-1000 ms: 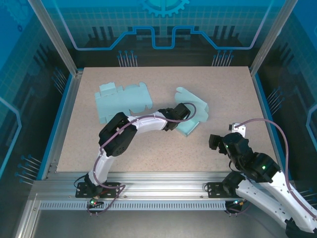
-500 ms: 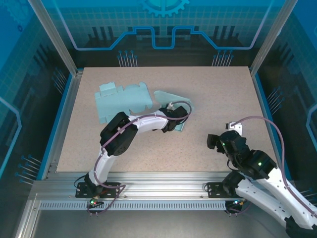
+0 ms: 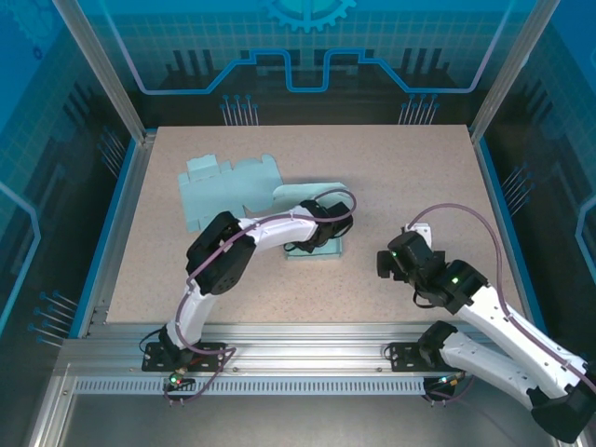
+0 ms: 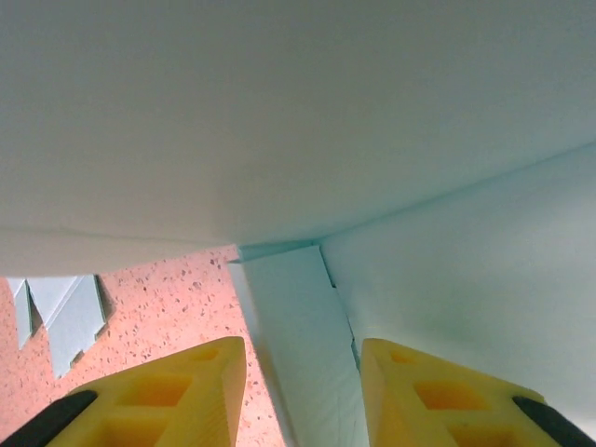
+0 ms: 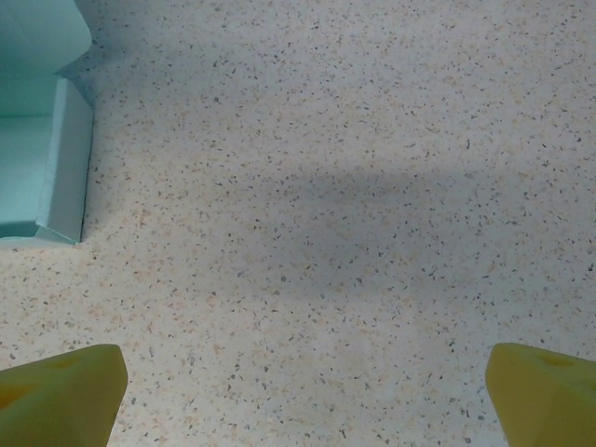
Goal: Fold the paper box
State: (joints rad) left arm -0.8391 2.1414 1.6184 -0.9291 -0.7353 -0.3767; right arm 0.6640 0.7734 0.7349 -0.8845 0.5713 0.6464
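Speckled table (image 3: pixel 424 177), blue patterned walls (image 3: pixel 391 42)

the whole surface (image 3: pixel 419 177) is viewed from high above and behind its near edge, looking down and forward. the left wrist view is held very close against pale teal card, probably the paper box (image 4: pixel 307 121). the right wrist view is aimed down at the speckled surface from low; a box corner at its left edge is shared with the overhead view.
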